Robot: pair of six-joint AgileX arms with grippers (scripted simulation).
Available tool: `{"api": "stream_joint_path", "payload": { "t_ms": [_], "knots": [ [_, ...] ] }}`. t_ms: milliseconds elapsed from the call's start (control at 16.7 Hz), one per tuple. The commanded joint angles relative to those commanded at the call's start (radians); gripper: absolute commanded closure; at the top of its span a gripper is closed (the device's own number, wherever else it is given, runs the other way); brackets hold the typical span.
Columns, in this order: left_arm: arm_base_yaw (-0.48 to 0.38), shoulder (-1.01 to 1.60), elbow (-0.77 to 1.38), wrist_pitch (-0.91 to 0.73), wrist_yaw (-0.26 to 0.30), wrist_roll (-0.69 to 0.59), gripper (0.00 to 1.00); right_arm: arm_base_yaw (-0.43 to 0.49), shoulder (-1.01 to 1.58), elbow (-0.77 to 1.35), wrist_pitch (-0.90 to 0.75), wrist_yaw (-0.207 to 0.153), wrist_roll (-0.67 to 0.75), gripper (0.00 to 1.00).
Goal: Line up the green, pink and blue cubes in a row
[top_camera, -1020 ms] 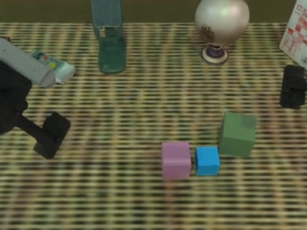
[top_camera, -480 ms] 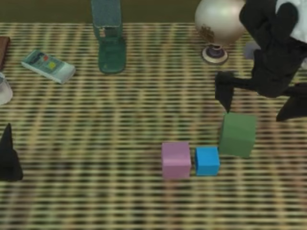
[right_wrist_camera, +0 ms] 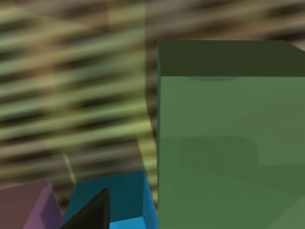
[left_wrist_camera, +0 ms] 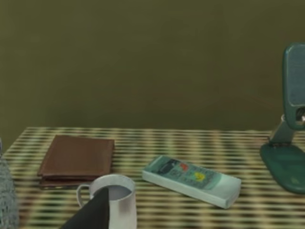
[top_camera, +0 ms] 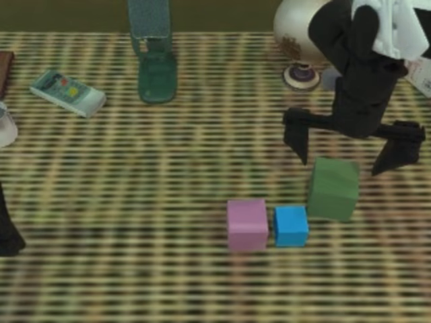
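Observation:
The dull green cube (top_camera: pixel 333 189) stands right of the bright blue cube (top_camera: pixel 291 225), set a little farther back than it. The light pink cube (top_camera: pixel 247 224) sits just left of the blue one, with a narrow gap between them. My right gripper (top_camera: pixel 340 164) hovers open over the green cube's far edge, its fingers (top_camera: pixel 297 138) spread wider than the cube. The right wrist view is filled by the green cube (right_wrist_camera: pixel 228 143), with the blue cube (right_wrist_camera: pixel 124 195) and pink cube (right_wrist_camera: pixel 28 210) beside it. My left gripper (top_camera: pixel 8 232) is parked at the left table edge, one finger (left_wrist_camera: pixel 95 214) showing.
At the back stand a tall teal-green desk lamp and a pearly globe. A flat white-and-teal box (top_camera: pixel 67 92) lies at the back left. A brown wallet (left_wrist_camera: pixel 76 157) and a white mug (left_wrist_camera: pixel 114 198) sit at the far left. A printed card (top_camera: pixel 423 75) is at the right edge.
My right arm swung in from the right edge and now hangs over the green cube. My left arm pulled back to the left edge. The cubes have not moved.

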Motion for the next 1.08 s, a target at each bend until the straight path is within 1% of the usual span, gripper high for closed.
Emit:
{"api": "stream_joint_path", "payload": {
  "t_ms": [180, 300, 660, 960, 1080],
  "knots": [
    [0.0, 0.0, 0.0, 0.0, 0.0, 0.0, 0.0, -0.004, 0.004, -0.001, 0.003, 0.0, 0.0, 0.0],
    [0.0, 0.0, 0.0, 0.0, 0.0, 0.0, 0.0, -0.002, 0.018, -0.027, 0.04, 0.0, -0.002, 0.0],
    [0.0, 0.0, 0.0, 0.0, 0.0, 0.0, 0.0, 0.001, 0.108, -0.171, 0.285, 0.001, 0.002, 0.0],
    [0.0, 0.0, 0.0, 0.0, 0.0, 0.0, 0.0, 0.002, 0.12, -0.189, 0.309, 0.001, 0.003, 0.0],
    [0.0, 0.0, 0.0, 0.0, 0.0, 0.0, 0.0, 0.002, 0.12, -0.189, 0.309, 0.001, 0.003, 0.15]
  ]
}}
